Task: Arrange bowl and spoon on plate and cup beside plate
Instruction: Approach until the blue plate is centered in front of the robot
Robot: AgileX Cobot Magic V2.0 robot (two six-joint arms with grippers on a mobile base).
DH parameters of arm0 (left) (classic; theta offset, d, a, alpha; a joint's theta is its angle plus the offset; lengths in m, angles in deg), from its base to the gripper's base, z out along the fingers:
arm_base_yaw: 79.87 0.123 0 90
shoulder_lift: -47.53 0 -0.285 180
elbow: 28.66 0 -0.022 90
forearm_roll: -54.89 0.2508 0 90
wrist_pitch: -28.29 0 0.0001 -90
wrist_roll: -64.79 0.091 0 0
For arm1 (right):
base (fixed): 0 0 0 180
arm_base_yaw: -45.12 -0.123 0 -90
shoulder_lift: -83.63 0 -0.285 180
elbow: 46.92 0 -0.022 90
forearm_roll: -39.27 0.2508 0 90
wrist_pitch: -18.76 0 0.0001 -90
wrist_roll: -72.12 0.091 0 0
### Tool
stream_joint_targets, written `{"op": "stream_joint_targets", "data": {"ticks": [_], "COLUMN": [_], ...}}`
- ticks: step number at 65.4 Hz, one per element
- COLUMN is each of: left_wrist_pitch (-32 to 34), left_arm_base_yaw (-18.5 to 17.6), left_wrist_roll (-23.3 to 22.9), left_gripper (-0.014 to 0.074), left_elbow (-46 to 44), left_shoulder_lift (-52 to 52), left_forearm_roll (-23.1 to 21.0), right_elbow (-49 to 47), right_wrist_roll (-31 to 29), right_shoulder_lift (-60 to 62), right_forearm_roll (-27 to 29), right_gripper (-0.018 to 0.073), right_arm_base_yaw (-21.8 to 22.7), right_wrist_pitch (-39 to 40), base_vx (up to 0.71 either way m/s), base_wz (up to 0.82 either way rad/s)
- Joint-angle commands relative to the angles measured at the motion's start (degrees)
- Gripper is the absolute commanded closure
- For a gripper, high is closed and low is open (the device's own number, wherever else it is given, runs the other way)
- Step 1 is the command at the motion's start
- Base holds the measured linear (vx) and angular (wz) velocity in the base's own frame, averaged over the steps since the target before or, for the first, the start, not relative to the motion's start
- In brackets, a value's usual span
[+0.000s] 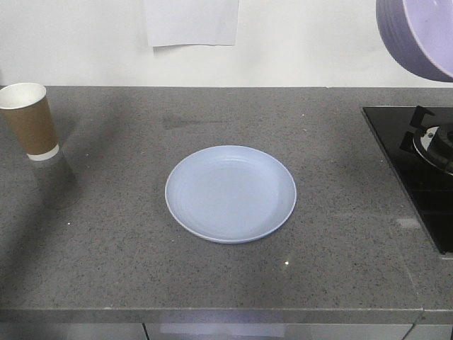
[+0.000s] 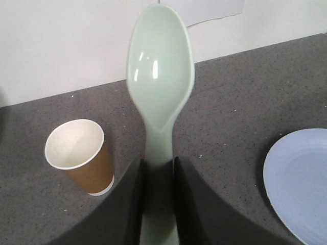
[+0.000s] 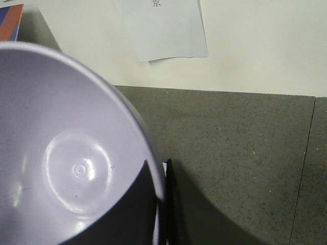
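Lavender bowl [image 3: 66, 153] and mint spoon [image 2: 160, 76] seemingly aloft; cup [image 1: 30, 120] left of plate [image 1: 231, 193].

Plate [image 1: 231, 193] on counter [image 1: 106, 234], cup [image 1: 30, 120] far left, bowl [image 1: 419, 35] aloft far right

In the left wrist view, the handle end of the spoon [image 2: 159, 76] is hidden between the fingers of the left gripper [image 2: 158, 168] and cut off by the lower edge. The plate [image 2: 301, 178], to that gripper's right, is cropped by the right edge. In the right wrist view, the bowl [image 3: 66, 153] is cut off at the left and bottom, and the fingers of the right gripper [image 3: 162, 176] are cut off at the bottom. The print on the paper sheet [image 3: 163, 30] above that gripper is cropped and cannot be read. In the front view only part of the bowl is shown.
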Motion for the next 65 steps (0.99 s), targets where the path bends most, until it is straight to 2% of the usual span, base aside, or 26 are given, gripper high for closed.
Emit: {"op": "stream_joint_targets", "data": {"ticks": [1,65], "left_wrist_pitch": [3.82,3.82], "left_arm_base_yaw": [-0.22,-0.22], "left_wrist_roll": [-0.42,-0.42], "left_gripper": [0.0603,0.0603], "left_elbow": [-1.53,-1.53], "left_shoulder_lift": [1.34,1.34], "left_forearm_roll": [-0.75,-0.75], "right_elbow": [-1.66,-1.66], "right_wrist_roll": [-0.47,-0.47], "right_shoulder_lift": [1.41,1.41], "right_forearm_roll": [3.7,3.7], "right_gripper": [0.0565,0.0565], "right_arm_base_yaw": [0.23,0.23], "right_wrist_pitch": [1.91,1.91], "base_vx": [0.06,0.04], "base_wz": [-0.04,-0.03]}}
